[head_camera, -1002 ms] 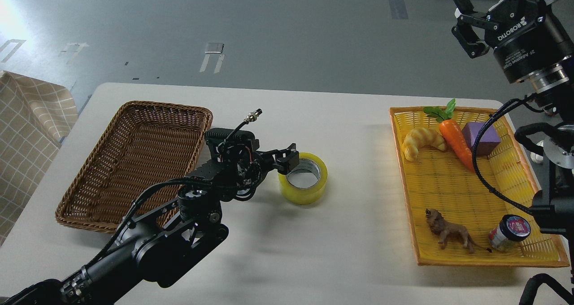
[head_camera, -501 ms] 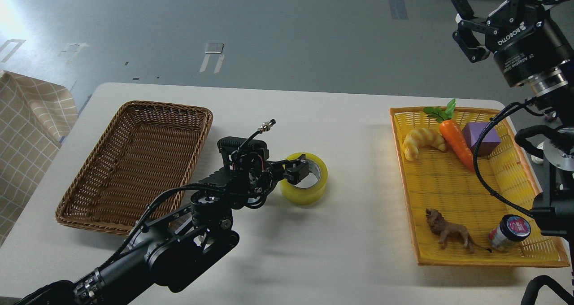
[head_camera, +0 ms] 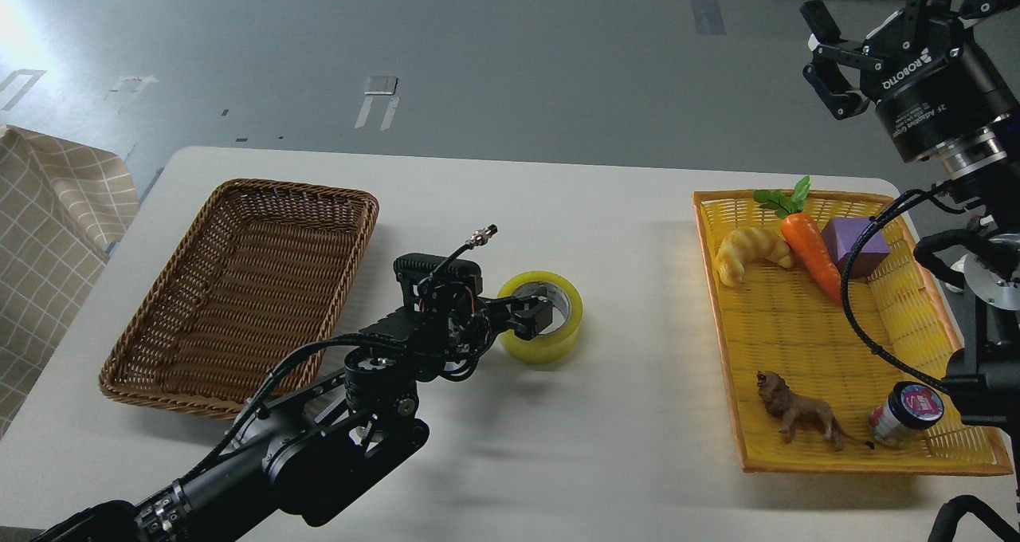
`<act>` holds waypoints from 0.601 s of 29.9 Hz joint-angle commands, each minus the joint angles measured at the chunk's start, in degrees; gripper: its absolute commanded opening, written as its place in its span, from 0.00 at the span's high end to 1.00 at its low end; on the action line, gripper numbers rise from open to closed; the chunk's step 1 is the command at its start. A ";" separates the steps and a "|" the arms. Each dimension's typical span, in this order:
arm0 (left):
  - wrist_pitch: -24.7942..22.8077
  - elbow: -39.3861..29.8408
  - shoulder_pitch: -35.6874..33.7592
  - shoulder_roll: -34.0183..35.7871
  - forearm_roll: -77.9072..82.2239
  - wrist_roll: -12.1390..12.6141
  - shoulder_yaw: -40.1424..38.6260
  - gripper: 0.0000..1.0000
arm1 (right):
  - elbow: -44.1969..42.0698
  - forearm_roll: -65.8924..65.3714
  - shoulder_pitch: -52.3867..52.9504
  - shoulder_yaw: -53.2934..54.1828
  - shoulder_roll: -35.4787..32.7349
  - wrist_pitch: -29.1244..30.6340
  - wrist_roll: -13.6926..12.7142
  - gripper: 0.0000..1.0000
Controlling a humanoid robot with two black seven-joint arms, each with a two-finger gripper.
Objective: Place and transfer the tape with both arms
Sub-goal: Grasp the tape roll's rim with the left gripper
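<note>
Reaching in from seven o'clock, the left arm has its gripper [head_camera: 532, 316] at the near-left rim of the tape [head_camera: 542, 317], which lies flat on the table [head_camera: 558, 446] at about the centre of the view, hole upward. The roll sits in open space between the brown basket [head_camera: 239, 287] at nine o'clock and the yellow tray [head_camera: 829, 335] at three o'clock, a spot either arm could plausibly get to, which fits a handover task. One finger appears to sit inside the core and the other outside the wall, so the gripper straddles the wall of the roll; whether the fingers already clamp the tape or merely bracket it cannot be told from this view. The roll shows no lift or tilt.

The right gripper [head_camera: 829, 72] hangs high at one o'clock, well apart from the tape and above the far end of the tray, likely parked clear until its turn. Its fingers stand apart and hold nothing.

In the tray lie a croissant [head_camera: 749, 251], a carrot [head_camera: 809, 247], a purple block [head_camera: 857, 247], a lion [head_camera: 797, 416] and a jar [head_camera: 908, 413], none touched by either arm
</note>
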 commanded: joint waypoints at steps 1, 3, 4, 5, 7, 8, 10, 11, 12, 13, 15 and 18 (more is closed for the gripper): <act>0.04 0.76 -0.14 0.20 0.00 -0.10 0.01 0.03 | -0.01 0.00 -0.13 0.01 -0.01 -0.04 0.01 0.00; 0.04 0.85 -0.06 0.29 0.00 -0.19 0.01 0.03 | -0.01 0.00 -0.48 0.01 -0.01 0.05 0.01 0.00; 0.04 0.85 -0.14 0.11 0.00 -0.28 0.01 0.03 | -0.01 0.00 -0.66 0.01 -0.01 -0.03 0.01 0.00; 0.04 0.94 -0.06 0.02 0.00 -0.37 0.01 0.03 | -0.01 0.00 -0.83 0.01 -0.01 0.05 0.01 0.00; 0.04 1.46 -0.14 -0.06 0.00 -0.63 0.10 0.04 | -0.01 0.09 -1.09 0.01 -0.01 0.05 0.01 0.00; 0.04 1.64 -0.14 -0.06 0.00 -0.72 0.19 0.06 | -0.01 0.09 -1.18 0.01 -0.01 0.05 0.01 0.00; 0.04 1.73 -0.32 0.20 0.00 -1.68 1.41 0.10 | -0.01 0.00 -1.36 0.01 -0.01 0.05 0.01 0.00; 0.04 1.73 -0.32 0.20 0.00 -1.77 1.51 0.11 | -0.01 0.00 -1.36 0.01 -0.01 -0.03 0.01 0.00; 0.04 1.73 -0.32 0.20 0.00 -1.77 1.59 0.12 | -0.01 0.00 -1.53 0.01 -0.01 0.05 0.01 0.00; 0.04 1.73 -0.32 0.11 0.00 -1.77 1.60 0.12 | -0.01 0.00 -1.71 0.01 -0.01 -0.03 0.01 0.00; 0.04 1.82 -0.32 0.11 0.00 -1.86 1.60 0.12 | -0.01 0.00 -1.80 0.01 -0.01 0.05 0.01 0.00; -0.05 1.91 -0.32 0.11 0.00 -1.95 1.60 0.17 | 0.08 0.09 -1.80 0.01 -0.01 -0.04 0.01 0.00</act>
